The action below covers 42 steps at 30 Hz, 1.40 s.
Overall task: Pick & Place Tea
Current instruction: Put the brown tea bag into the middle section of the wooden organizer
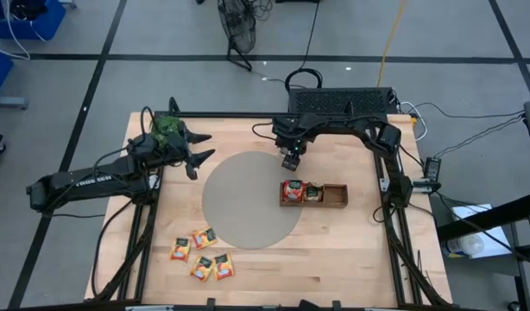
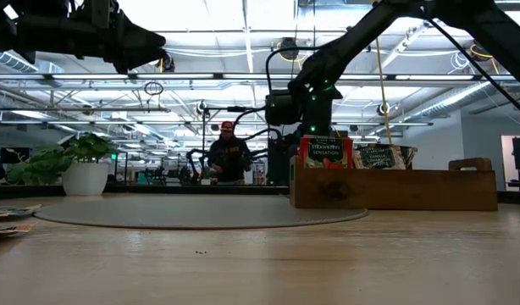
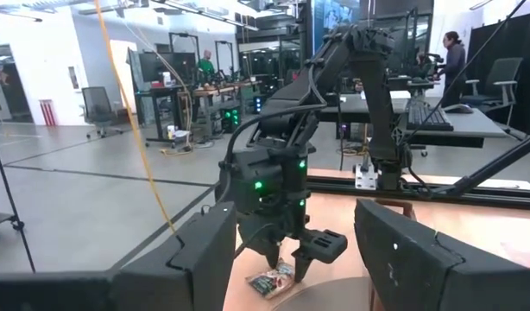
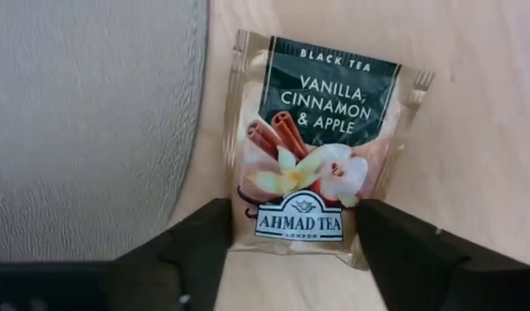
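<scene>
Two dark arms, green lights glowing on the right arm's wrist (image 3: 258,184).

You see four orange-yellow sachets (image 1: 201,254) flat near the front-left edge, two upright in the tray, probably red (image 1: 291,192) and tan with a dark green label, one brown vanilla-cinnamon sachet (image 4: 321,147) flat.

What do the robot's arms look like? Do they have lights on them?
Both arms are black and jointed. The left arm carries white lettering along its side. The right gripper has small green lights glowing on its wrist, a black cable looping behind it, and two chunky dark fingers.
</scene>
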Motion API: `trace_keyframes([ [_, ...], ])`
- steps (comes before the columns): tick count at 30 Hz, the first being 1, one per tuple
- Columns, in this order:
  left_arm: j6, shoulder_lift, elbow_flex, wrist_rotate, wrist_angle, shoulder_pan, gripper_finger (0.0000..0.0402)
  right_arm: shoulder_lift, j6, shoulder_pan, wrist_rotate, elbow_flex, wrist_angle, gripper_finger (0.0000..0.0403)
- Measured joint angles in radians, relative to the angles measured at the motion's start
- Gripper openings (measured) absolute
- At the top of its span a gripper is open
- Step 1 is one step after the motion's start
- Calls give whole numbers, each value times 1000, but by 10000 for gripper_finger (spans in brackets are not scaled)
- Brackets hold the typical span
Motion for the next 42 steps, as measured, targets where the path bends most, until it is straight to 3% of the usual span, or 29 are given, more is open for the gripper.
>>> trace_keyframes([
  [10, 0, 0, 0, 0, 0, 0, 237, -63, -31, 10, 5, -7, 12, 28],
  [16, 0, 0, 0, 0, 0, 0, 237, -188, -50, 48, 131, -7, 34, 33],
  [21, 0, 0, 1, 0, 0, 0, 237, -370, 24, 130, 213, -62, 31, 23],
  [30, 0, 0, 1, 0, 1, 0, 237, -794, 357, 468, 318, -540, 346, 23],
  [33, 0, 0, 1, 0, 1, 0, 237, -893, 480, 596, 518, -721, 486, 23],
  [36, 0, 0, 1, 0, 1, 0, 237, -940, 479, 701, 773, -871, 650, 23],
  [40, 0, 0, 1, 0, 1, 0, 237, -932, 272, 779, 1129, -1034, 1016, 23],
  [42, 0, 0, 1, 0, 0, 0, 237, -907, 106, 782, 1242, -1101, 1267, 23],
])
